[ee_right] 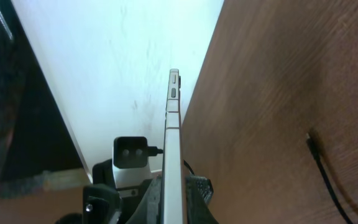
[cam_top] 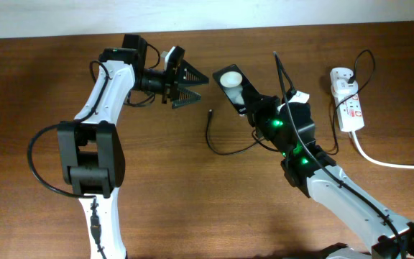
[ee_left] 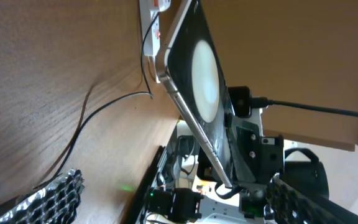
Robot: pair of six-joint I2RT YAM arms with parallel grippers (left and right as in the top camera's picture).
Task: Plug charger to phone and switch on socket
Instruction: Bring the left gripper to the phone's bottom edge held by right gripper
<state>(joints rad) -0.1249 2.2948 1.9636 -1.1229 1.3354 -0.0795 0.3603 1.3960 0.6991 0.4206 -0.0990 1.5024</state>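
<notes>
My right gripper (cam_top: 252, 102) is shut on the phone (cam_top: 231, 81), a black slab with a white round spot, and holds it tilted above the table. In the right wrist view the phone (ee_right: 174, 124) is edge-on between the fingers (ee_right: 174, 198). The charger's plug tip (cam_top: 210, 113) lies on the table left of the phone, and its thin black cable (cam_top: 225, 150) curves back to the right. The tip also shows in the right wrist view (ee_right: 312, 139). My left gripper (cam_top: 187, 85) is open and empty, facing the phone (ee_left: 197, 93). The socket (cam_top: 347, 101) lies at the far right.
The socket's thick white cord (cam_top: 387, 162) trails off to the right edge. A thin black cable (cam_top: 369, 56) loops by the socket. The socket (ee_left: 151, 12) and the thin cable (ee_left: 104, 109) show beyond the phone in the left wrist view. The table is brown wood (cam_top: 192, 201).
</notes>
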